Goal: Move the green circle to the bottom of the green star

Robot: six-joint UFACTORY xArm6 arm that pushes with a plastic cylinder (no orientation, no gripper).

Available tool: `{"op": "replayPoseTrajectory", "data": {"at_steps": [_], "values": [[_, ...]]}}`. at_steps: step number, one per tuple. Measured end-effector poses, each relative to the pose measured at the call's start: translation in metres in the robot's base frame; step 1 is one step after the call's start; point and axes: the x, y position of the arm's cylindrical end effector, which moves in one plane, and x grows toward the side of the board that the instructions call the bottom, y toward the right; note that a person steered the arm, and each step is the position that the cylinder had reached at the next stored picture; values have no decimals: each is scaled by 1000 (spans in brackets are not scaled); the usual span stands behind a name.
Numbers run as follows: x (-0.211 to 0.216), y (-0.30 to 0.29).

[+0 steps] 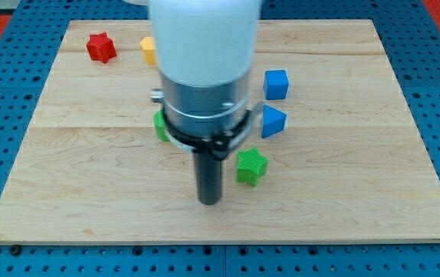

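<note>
The green star (251, 166) lies right of the board's middle, below the blue blocks. A green block (160, 126), probably the green circle, shows only as a sliver at the left edge of the arm's body; most of it is hidden. My tip (209, 201) rests on the board just left of and slightly below the green star, a short gap apart from it, and below-right of the green sliver.
A blue cube (276, 84) and a blue wedge-like block (273, 121) lie right of the arm. A red star (101, 48) and a partly hidden yellow block (148, 50) sit at the top left. The wooden board (358, 192) lies on a blue pegboard.
</note>
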Motion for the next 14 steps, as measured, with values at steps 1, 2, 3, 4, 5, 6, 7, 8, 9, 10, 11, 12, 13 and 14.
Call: {"op": "replayPoseTrajectory", "data": {"at_steps": [1, 2, 3, 4, 5, 6, 7, 8, 9, 10, 11, 12, 13, 14], "values": [[-19, -2], [-31, 45], [-31, 76], [-31, 68], [-65, 18], [-132, 51], [-150, -3], [-137, -52], [-107, -64], [-90, -103], [-89, -115], [-64, -91], [-52, -62], [-37, -44]]}}
